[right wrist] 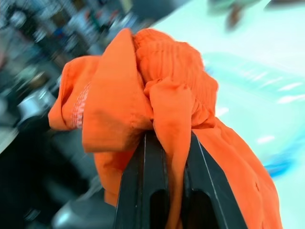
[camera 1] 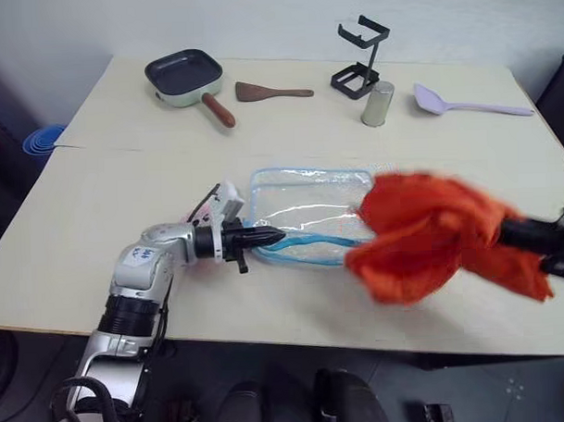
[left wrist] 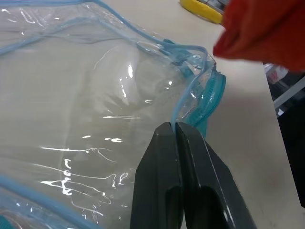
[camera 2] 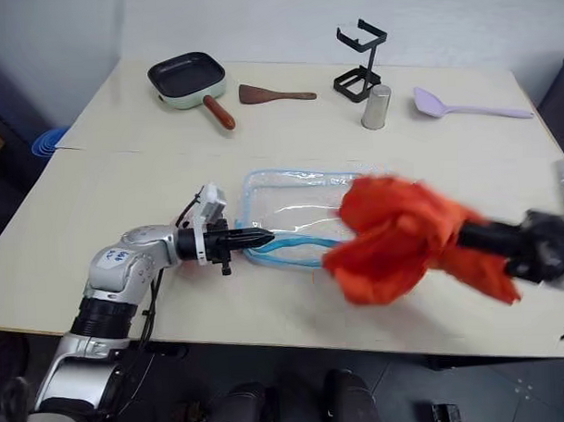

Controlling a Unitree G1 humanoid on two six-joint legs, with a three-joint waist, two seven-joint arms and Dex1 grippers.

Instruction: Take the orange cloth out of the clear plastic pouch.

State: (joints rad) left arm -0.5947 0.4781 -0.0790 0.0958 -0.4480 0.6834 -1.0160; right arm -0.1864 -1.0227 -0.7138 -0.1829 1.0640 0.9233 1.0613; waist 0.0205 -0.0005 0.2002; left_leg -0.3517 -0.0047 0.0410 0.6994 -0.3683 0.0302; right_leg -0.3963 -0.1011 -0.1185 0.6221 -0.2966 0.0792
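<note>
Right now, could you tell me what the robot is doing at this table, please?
The robot is pulling an orange cloth out of a clear plastic pouch. The left tool is shut on the pouch's blue-trimmed edge, pinning it on the table. The right tool is shut on the cloth, which hangs bunched in the air, clear of the pouch and to its right. The pouch looks empty. A pan, spatula and cup sit untouched at the far side.
</note>
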